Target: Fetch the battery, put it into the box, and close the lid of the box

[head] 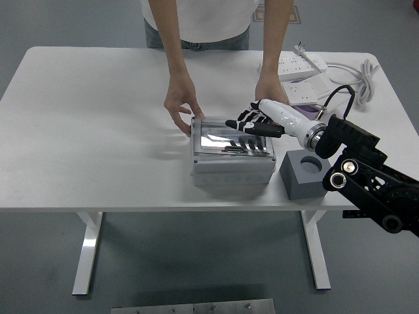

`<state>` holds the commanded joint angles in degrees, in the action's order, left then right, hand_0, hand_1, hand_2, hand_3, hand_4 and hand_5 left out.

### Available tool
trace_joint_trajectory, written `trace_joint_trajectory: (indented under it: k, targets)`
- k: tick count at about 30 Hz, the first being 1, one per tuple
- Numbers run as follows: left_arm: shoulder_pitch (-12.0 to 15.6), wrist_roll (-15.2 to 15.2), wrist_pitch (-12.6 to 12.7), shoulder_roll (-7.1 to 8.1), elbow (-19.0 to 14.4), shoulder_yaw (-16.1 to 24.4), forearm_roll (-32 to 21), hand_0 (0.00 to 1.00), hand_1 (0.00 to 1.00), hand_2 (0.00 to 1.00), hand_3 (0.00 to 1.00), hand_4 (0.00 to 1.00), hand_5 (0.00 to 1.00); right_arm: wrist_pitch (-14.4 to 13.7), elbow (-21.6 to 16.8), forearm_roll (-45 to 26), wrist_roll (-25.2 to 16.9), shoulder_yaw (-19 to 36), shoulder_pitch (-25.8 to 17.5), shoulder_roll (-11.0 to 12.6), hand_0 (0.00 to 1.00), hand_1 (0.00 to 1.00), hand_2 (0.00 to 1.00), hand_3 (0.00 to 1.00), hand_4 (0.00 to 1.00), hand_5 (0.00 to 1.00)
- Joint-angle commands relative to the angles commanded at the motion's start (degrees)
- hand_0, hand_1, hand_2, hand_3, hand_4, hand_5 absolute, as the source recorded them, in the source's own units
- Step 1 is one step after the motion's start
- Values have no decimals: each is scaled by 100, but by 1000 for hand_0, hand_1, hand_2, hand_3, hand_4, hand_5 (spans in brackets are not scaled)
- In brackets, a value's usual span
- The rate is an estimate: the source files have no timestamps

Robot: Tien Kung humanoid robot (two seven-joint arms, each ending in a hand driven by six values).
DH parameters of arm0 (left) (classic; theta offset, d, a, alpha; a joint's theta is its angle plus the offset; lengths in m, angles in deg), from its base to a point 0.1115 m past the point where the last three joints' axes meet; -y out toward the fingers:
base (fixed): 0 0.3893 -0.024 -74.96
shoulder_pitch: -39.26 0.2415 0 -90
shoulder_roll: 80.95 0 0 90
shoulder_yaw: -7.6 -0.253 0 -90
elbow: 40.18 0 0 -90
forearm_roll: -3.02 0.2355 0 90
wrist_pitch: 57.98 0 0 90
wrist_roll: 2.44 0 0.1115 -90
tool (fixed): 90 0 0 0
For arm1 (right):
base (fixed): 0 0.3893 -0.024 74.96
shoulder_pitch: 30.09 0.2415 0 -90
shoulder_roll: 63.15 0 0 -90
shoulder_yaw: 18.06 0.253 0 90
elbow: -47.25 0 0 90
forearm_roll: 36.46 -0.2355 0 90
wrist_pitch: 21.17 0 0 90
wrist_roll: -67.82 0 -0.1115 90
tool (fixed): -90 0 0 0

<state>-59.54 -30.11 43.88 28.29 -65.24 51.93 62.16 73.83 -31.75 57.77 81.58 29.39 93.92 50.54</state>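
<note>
Grey plastic box (232,163) sits lid-down; right hand (252,124), fingers extended, empty, presses the clear lid (232,142). Person's hands (181,104) brace the box at 11 and 1 o'clock, likely against sliding.

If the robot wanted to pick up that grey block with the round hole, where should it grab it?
Probably by the grey block's two flat side walls, coming straight down from above. Its sides look straight and upright, and the right hand is already close by, over the box lid.

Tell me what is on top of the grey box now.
The box has its clear lid down, and the right hand is above the lid with fingers spread. The lid reflects light, so the inside cannot be seen.
</note>
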Motion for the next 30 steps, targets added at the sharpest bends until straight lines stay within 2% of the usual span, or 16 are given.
trace_joint_trajectory:
  k: [16,19,24,25,27,30]
  targets:
    - [-7,-21,-37,-8,-2,37,92,632,698,573,541,500,2,-132,3,96,-189,635,-99,81,596,585,646,666,983,998]
    - [-17,-16,-42,-12,-1,35,94,632,698,573,541,500,2,-364,61,33,-445,871,-193,130,616,598,652,665,969,998]
    - [-23,-8,-43,-18,1,26,73,632,698,573,541,500,2,-918,248,-324,-1040,1383,-487,173,616,598,652,665,969,998]
    - [-23,-6,-43,-21,2,24,65,632,698,573,541,500,2,-1016,301,-430,-1163,1484,-558,165,575,578,636,655,965,998]
    - [-23,-1,-46,-30,3,19,60,632,698,573,541,500,2,-1226,421,-693,-1460,1727,-730,120,575,578,636,655,965,998]
    - [-23,1,-49,-48,5,22,65,632,698,573,541,500,2,-1296,561,-1079,-1892,2049,-963,4,575,578,636,655,965,998]
